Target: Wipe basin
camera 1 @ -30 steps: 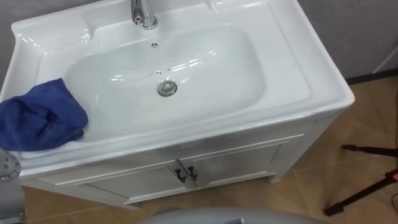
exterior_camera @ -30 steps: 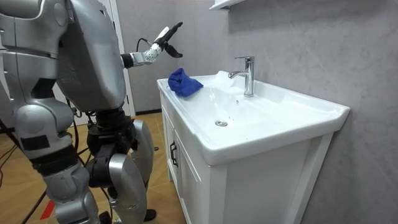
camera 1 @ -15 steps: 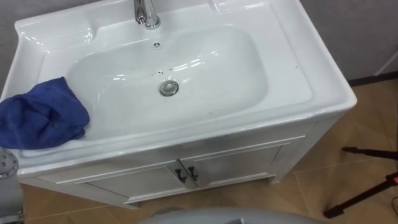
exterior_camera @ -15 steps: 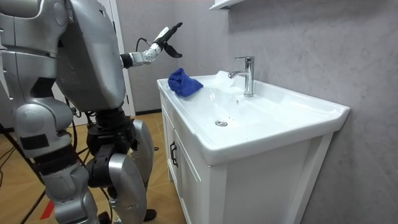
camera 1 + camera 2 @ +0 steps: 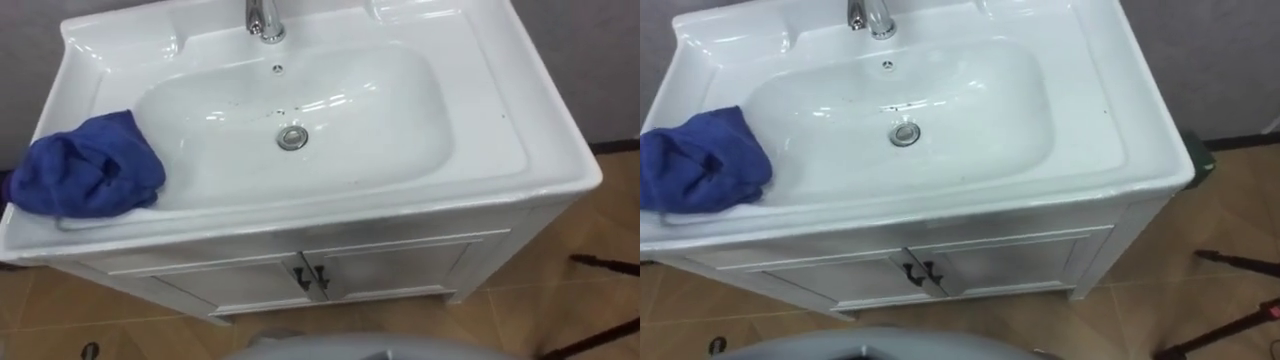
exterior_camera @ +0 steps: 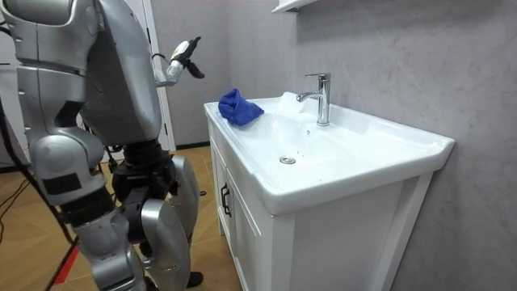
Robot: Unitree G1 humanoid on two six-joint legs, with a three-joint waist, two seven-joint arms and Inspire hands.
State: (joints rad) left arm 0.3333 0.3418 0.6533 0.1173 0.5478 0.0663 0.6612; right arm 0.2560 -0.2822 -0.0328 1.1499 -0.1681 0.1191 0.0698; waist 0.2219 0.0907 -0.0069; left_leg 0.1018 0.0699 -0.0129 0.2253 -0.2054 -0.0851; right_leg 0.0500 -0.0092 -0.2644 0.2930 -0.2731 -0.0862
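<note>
In the left eye view, the white basin [image 5: 500,150] sits on a white cabinet [image 5: 400,262] with two small dark door handles [image 5: 312,279]. A crumpled blue cloth [image 5: 90,170] lies on the basin's left rim, with its edge hanging over the slope of the bowl. The tap [image 5: 264,18] stands at the back, and the drain [image 5: 292,138] is in the middle of the bowl, well apart from the cloth.

In the room view, the robot stands upright in front of the cabinet, at the view's left. Its left robot hand [image 6: 179,61] is raised to about shoulder height, near the cloth's end of the basin but well apart from the cloth. Its fingers are loosely spread and it holds nothing.

In the right eye view, thin dark stand legs [image 5: 1240,263] lie on the wooden floor [image 5: 1160,310] to the right of the cabinet.
</note>
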